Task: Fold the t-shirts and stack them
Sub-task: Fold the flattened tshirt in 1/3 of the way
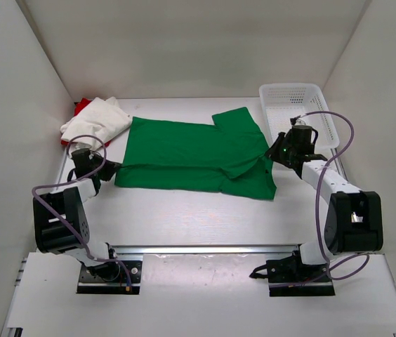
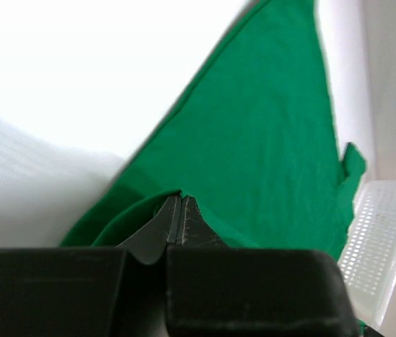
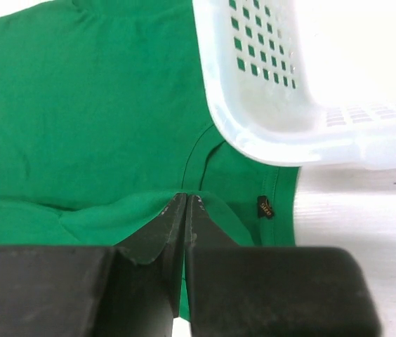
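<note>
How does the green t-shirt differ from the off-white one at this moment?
The green t-shirt lies spread out across the middle of the table; the off-white t-shirt sits bunched in a heap at the far left. The green one is pinched at its two ends by the left gripper and the right gripper; neither gripper touches the off-white one. Both are plain soft cloth.

Left arm (image 1: 61,210) elbow folded back, forearm reaching forward. Left gripper (image 1: 112,168) low at table level, jaws closed, pinching green t-shirt (image 1: 191,151) edge. Right arm (image 1: 331,184) mirrors it – right gripper (image 1: 274,152) low, closed on same shirt's opposite end.
</note>
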Tool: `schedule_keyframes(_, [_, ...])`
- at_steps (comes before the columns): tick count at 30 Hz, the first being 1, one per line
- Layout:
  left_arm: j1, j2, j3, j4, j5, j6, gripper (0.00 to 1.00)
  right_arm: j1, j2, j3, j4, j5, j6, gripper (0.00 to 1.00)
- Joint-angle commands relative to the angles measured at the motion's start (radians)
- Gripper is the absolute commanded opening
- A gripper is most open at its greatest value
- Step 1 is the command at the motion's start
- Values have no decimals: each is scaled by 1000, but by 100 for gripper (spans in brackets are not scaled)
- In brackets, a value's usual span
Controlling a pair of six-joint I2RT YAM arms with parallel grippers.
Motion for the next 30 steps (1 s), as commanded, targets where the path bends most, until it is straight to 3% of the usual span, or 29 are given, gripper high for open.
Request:
schedule_keyframes(1, [-4,-64,-7,106,-25,-34,0,-6,-21,1,61,22,-13,0])
schedule_keyframes(11, [-20,127,94,98,37,-19,0,0,106,112,47,48,-35,0])
schedule_keyframes(14, [-8,113,108,62,23,-3,10,22,138,134,53,71,-38,0])
schedule_keyframes(16, [4,70,93,60,18,-2,23,34,141,134,61,77,-29,4])
schedule_keyframes(19, [29,-12,59,31,15,21,45,49,111,122,59,98,-19,18])
schedule_keyframes(21, [27,-77,10,-14,-8,47,46,83,57,108,94,123,-33,29])
schedule_keyframes(26, [19,-273,-160,-58,-40,63,42,175,-91,44,108,190,-36,38])
schedule_keyframes(27, [18,-296,-220,-54,-44,66,43,191,-128,6,127,194,-21,33])
schedule_keyframes(28, [22,-313,-251,-46,-54,69,47,215,-168,-45,150,163,-6,16])
schedule_keyframes(30, [27,-306,-280,-41,-61,77,48,246,-208,-106,188,125,23,0])
